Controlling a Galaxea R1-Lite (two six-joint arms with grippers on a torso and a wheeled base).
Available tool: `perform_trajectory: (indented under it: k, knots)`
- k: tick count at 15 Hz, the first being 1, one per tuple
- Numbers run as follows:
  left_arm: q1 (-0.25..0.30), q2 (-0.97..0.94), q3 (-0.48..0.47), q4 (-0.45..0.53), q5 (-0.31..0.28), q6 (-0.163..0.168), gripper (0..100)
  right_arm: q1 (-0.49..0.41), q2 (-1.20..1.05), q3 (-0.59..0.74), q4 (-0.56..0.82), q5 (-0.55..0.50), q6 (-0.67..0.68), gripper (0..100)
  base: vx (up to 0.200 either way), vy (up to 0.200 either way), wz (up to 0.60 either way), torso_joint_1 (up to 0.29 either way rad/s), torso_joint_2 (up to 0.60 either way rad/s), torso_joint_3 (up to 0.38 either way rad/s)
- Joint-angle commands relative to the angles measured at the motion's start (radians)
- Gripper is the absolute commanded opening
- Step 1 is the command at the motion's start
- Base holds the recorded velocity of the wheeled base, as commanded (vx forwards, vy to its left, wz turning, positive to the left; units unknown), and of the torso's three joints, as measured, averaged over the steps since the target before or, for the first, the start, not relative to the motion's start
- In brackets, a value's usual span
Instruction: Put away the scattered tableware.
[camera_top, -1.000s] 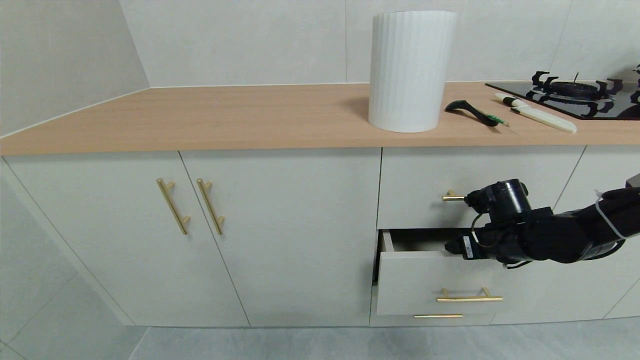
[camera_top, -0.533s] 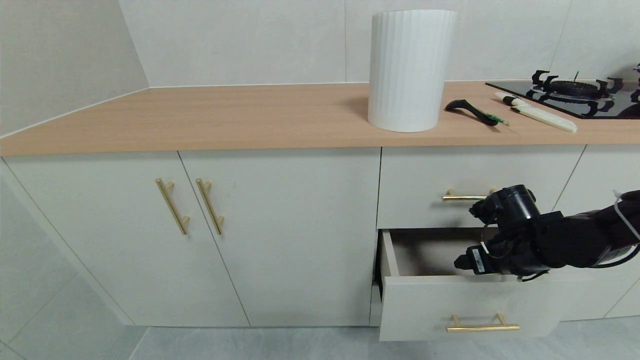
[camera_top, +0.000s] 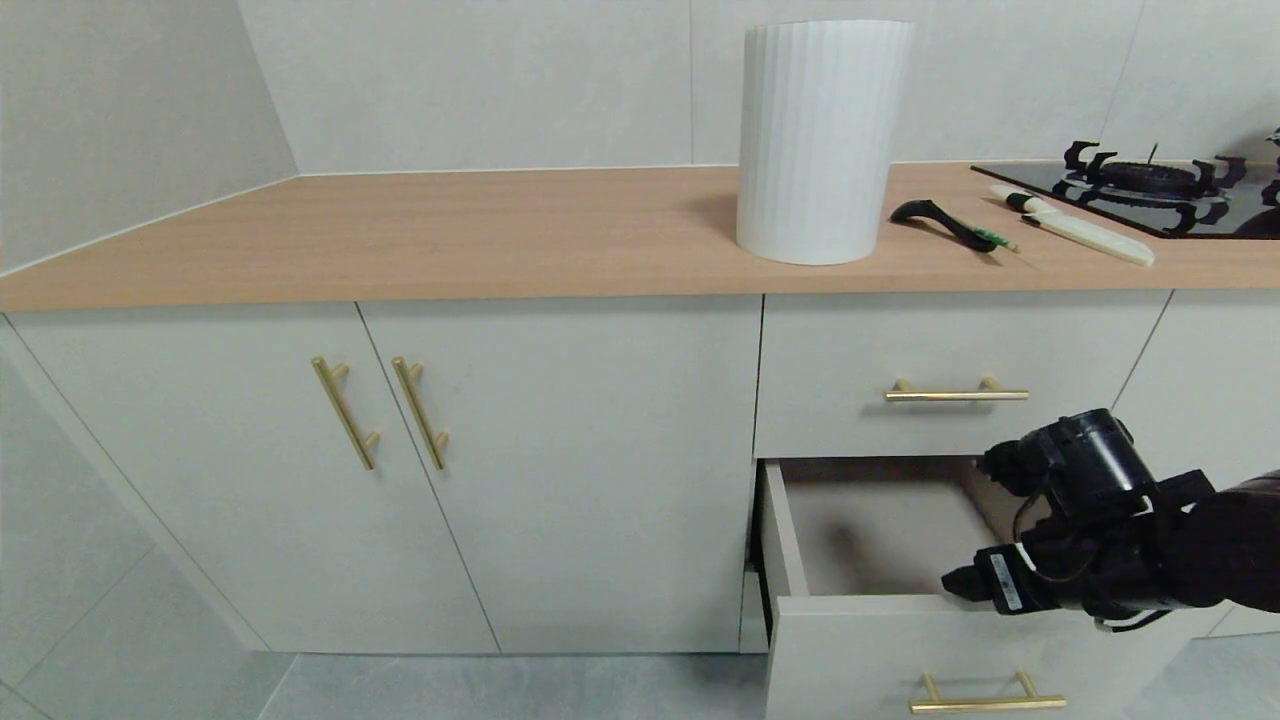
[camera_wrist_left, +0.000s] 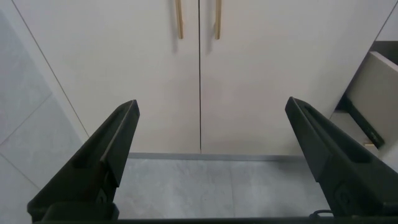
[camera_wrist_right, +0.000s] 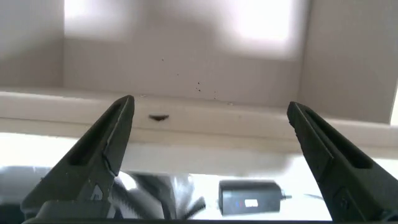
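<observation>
Matte black right tool (camera_top: 960, 582). Just below it, off-white drawer (camera_top: 860, 650), beige inside, with a brass-gold handle (camera_top: 985, 704). Above the tool, warm light-wood surface (camera_top: 450, 235) with fine grain. Up there, plain white cylinder (camera_top: 818, 140) ribbed in vertical lines; to that cylinder's right, black utensil (camera_top: 950, 228) tipped green and cream utensil (camera_top: 1080, 235) banded black near one end. Farther right, glossy black hob (camera_top: 1150, 185). Dark grey left tool (camera_wrist_left: 211, 106); ahead of it, off-white cabinet doors (camera_wrist_left: 261, 81) with gold bars, over pale grey floor (camera_wrist_left: 205, 186).
</observation>
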Motion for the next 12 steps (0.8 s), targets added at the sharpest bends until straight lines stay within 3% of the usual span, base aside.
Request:
perform_trajectory:
  k: [1,12]
  knots:
    - [-0.001,0.001,0.000,0.000,0.001,-0.001,100,0.009,-0.077,0.063,-0.001,-0.001,-0.001,100,0.000,0.000,0.00,0.000,0.00,0.000]
    - [0.001,0.001,0.000,0.000,0.001,-0.001,100,0.102,-0.307,0.307,-0.001,-0.004,0.074,100,0.000,0.000,0.00,0.000,0.00,0.000]
